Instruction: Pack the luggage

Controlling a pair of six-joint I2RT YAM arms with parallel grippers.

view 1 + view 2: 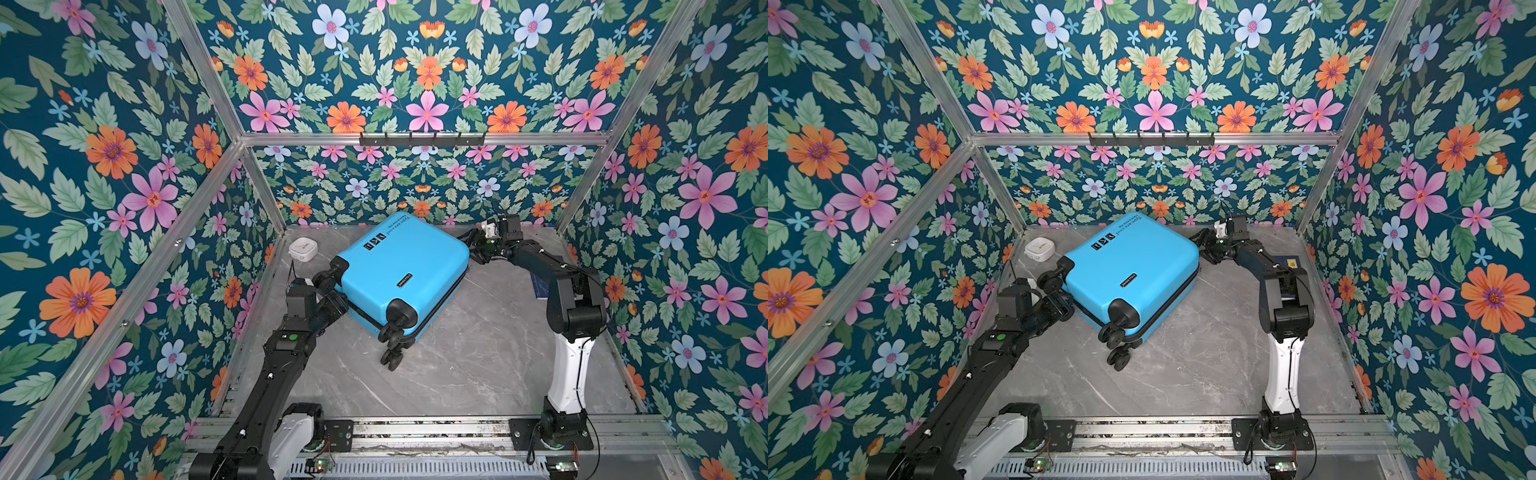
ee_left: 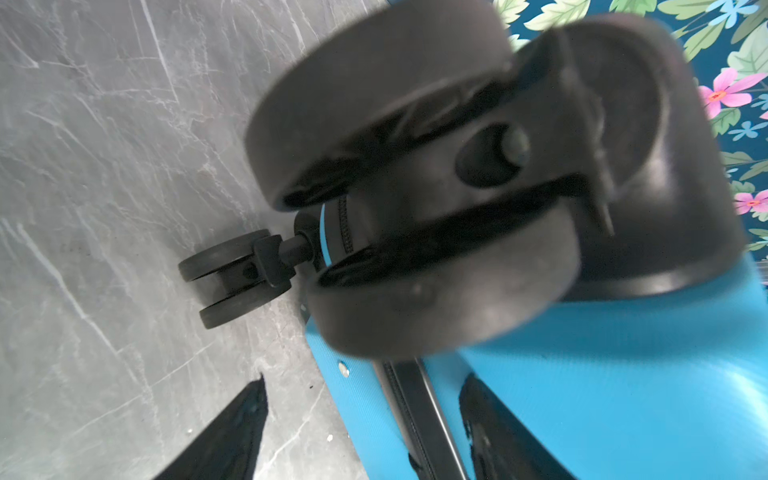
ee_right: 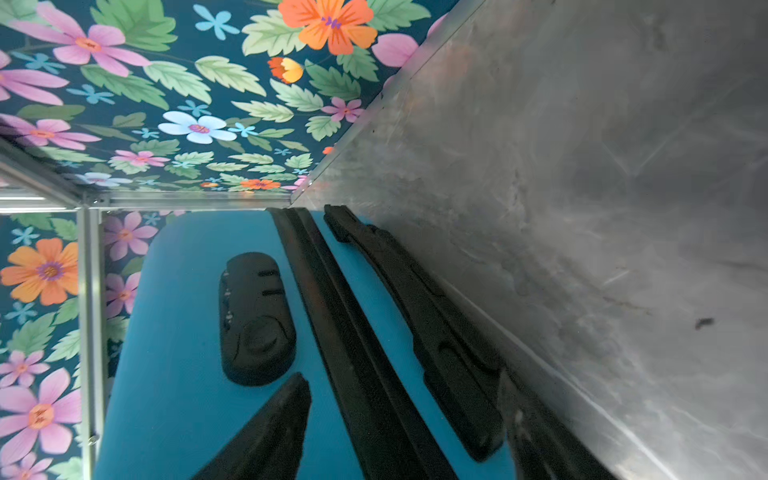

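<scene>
The sky-blue luggage (image 1: 399,266) (image 1: 1129,266) lies shut on the grey table, turned at an angle, with its black caster wheels (image 1: 392,336) toward the front. My left gripper (image 1: 332,299) (image 2: 365,415) is at its near-left side by a caster (image 2: 415,187). It is open, with one finger (image 2: 232,428) over the table and the other over the blue shell, the zip seam between them. My right gripper (image 1: 471,249) (image 3: 403,428) is open at the far-right side. Its fingers (image 3: 270,428) straddle the zip band (image 3: 353,332) and side handle (image 3: 419,316), next to the lock (image 3: 255,320).
A small white device (image 1: 303,248) (image 1: 1040,248) sits at the back left. A dark-blue book with a yellow label (image 1: 1289,262) lies at the right, partly under my right arm. Floral walls close in three sides. A black hook rack (image 1: 422,139) hangs on the back rail.
</scene>
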